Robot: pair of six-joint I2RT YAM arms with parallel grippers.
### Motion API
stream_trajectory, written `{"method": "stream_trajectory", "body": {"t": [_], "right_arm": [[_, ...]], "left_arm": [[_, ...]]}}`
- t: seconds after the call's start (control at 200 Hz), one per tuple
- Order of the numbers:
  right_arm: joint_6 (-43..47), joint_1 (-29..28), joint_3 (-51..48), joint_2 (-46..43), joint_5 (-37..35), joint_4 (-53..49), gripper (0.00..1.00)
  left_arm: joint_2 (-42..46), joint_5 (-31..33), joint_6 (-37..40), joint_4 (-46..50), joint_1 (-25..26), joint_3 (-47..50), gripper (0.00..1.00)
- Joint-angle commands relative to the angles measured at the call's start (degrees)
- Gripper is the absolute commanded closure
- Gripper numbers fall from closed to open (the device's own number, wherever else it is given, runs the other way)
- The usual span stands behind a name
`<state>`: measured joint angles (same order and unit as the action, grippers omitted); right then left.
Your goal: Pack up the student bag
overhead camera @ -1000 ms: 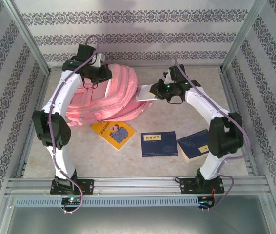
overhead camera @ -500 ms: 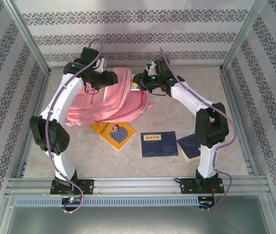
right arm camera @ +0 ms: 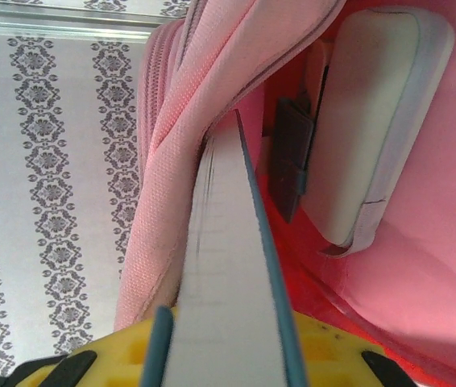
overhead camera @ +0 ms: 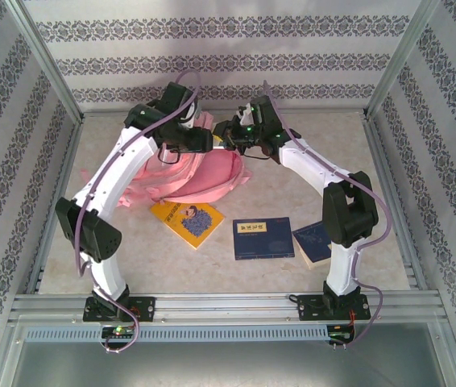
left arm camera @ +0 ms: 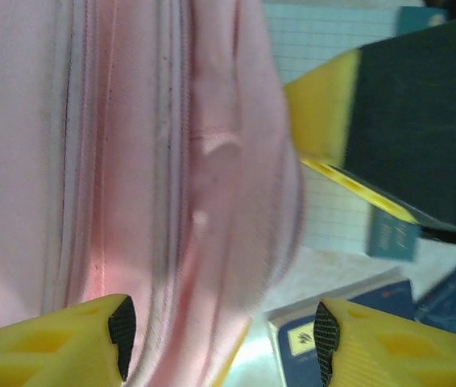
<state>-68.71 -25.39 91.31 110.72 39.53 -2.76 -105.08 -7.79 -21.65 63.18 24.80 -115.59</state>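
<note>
The pink student bag (overhead camera: 204,173) lies at the back of the table, its zip opening facing right. My right gripper (overhead camera: 228,139) is shut on a teal-covered book (right arm camera: 228,242), held edge-on with its far end inside the bag's opening (right arm camera: 188,105). A white-grey pouch (right arm camera: 373,121) shows against the red lining inside. My left gripper (overhead camera: 198,143) hovers over the bag's top right. Its jaws (left arm camera: 220,330) stand open, with loose pink fabric (left arm camera: 131,161) hanging between them, nearer the left finger. In the left wrist view the right gripper (left arm camera: 389,121) sits at the upper right.
Three books lie on the table in front of the bag: a yellow one (overhead camera: 186,221), a blue one (overhead camera: 263,238) and a dark blue one (overhead camera: 312,240) beside the right arm. Metal frame rails (overhead camera: 212,305) and patterned walls close in the table.
My left gripper has opened, let go of the bag's fabric and moved right. My right gripper has carried the book left into the bag's opening. The bag has slumped.
</note>
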Motion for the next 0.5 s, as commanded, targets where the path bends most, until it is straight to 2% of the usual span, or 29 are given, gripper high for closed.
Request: {"method": "stream_trajectory", "body": {"t": [0.0,0.225,0.355,0.495], "right_arm": [[-2.2,-1.0,-0.6,-3.4,2.9,8.3,1.0],[-4.2,-1.2,-2.4,-3.5,3.2,11.9,1.0],[-4.6,-1.2,-3.1,-3.6,3.2,12.7,1.0],[-5.8,-1.2,-3.7,-3.6,3.4,14.6,1.0]], "left_arm": [[-1.5,4.4,2.8,3.3,0.8,-2.9,0.39],[-6.5,9.2,4.0,4.7,3.0,-6.7,0.42],[-7.8,13.4,4.1,4.9,3.6,-8.8,0.57],[-8.9,13.6,3.6,5.1,3.8,-10.2,0.73]]}}
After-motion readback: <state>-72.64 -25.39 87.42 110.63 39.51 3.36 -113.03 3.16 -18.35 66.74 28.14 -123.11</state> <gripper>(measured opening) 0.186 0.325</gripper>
